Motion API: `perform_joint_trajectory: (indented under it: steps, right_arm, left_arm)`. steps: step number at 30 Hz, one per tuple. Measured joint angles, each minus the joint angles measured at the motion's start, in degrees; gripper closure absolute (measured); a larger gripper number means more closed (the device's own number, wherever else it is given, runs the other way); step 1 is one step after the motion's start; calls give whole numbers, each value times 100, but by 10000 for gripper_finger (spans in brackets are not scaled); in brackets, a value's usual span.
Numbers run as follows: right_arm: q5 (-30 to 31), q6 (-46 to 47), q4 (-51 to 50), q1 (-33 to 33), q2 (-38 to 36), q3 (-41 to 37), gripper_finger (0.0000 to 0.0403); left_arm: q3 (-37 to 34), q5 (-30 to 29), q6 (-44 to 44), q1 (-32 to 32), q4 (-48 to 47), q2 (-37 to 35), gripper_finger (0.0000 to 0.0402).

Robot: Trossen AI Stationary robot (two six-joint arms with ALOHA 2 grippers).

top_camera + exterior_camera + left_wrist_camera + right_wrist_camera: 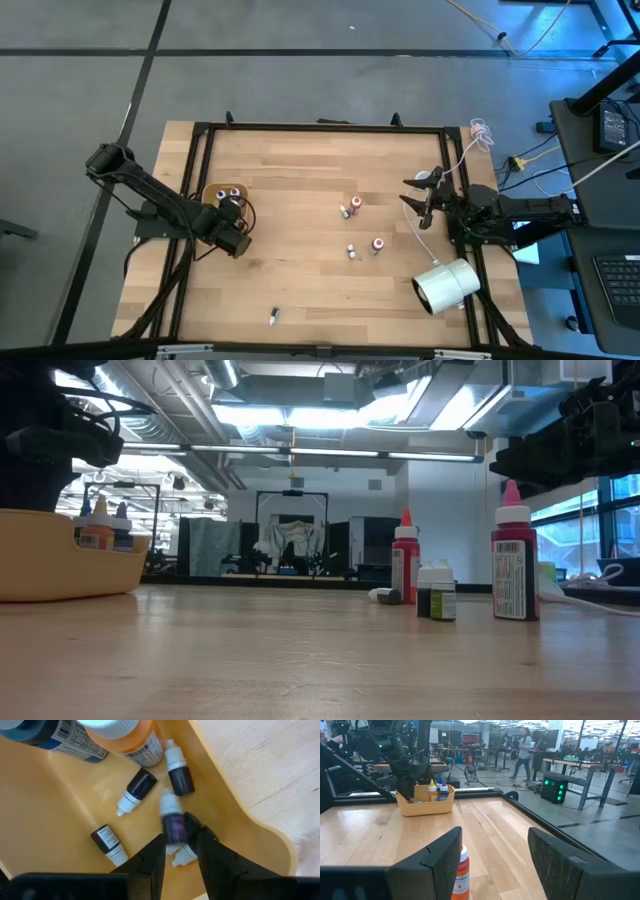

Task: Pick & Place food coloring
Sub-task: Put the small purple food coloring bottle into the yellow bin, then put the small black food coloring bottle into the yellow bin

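Note:
My left gripper (180, 839) points down into the tan tray (240, 810), also seen in the high view (212, 190), with its fingers slightly apart. A small dark food coloring bottle (172, 820) shows blurred just past the fingertips, above several other small bottles lying on the tray floor (137, 790). More food coloring stands or lies on the table's middle (355, 202) (378, 244). My right gripper (415, 195) waits open at the table's right, level, with an orange bottle (461, 872) in front of it. My left gripper comes from above, pointing down, with the blurred bottle's lower end (175, 840) between its fingertips. I cannot tell whether the fingers touch the bottle.
Three larger bottles, one orange (130, 737) and two bluish, stand in the tray. A big white cylinder (447, 285) lies near the right front corner. One small bottle (274, 317) lies near the table's front edge. A black frame (320, 127) runs round the table.

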Motion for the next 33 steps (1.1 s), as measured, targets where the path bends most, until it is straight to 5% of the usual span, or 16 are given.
perform_joint_trajectory:
  steps: [12,20,23,33]
  right_arm:
    - [0,0,1,0,-1,0,173]
    - [0,0,1,0,-2,0,173]
    - [0,0,-1,0,-2,-1,173]
    - [0,28,1,0,-2,0,173]
  left_arm:
    - [770,-379,1466,-135,94,-7,282]
    - [1051,-212,3519,-410,2531,230,284]
    - [1142,178,3594,-466,3043,672,282]
    - [2899,411,2282,-804,1818,2736,285]
